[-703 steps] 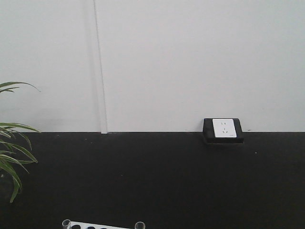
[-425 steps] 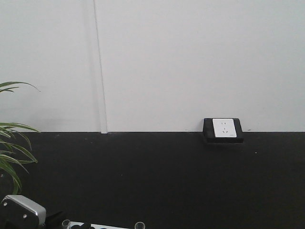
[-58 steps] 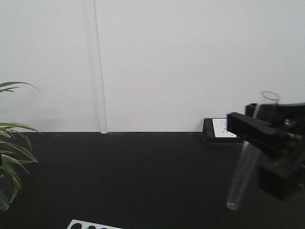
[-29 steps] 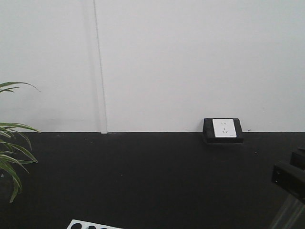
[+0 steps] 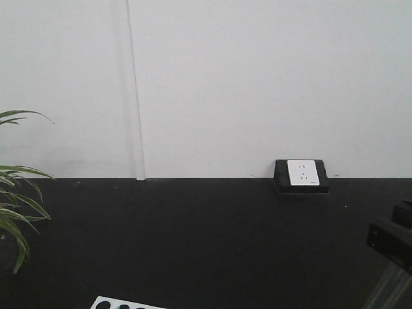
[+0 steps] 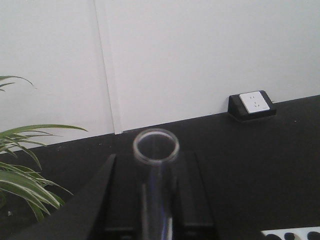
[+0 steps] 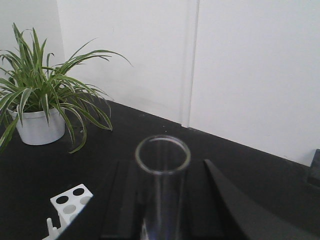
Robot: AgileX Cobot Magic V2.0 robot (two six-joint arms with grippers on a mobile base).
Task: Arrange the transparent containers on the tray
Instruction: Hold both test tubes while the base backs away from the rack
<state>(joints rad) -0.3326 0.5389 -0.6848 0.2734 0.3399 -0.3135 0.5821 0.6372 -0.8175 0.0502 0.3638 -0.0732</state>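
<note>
Left gripper (image 6: 151,162): closed on left tube (image 6: 156,200), rim above it.
Right gripper (image 7: 162,166): closed on right tube (image 7: 161,205).
Risk: slip or tilt, from a narrow pinch on smooth glass.

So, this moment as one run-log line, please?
left gripper: holds test tube | right gripper: holds second test tube | white tray: on black surface

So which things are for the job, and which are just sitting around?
For the job: slim clear glass test tube in left gripper; second clear glass tube in right gripper; white perforated plastic tray.
Just sitting around: green leafy plant in white pot; white wall socket.
</note>
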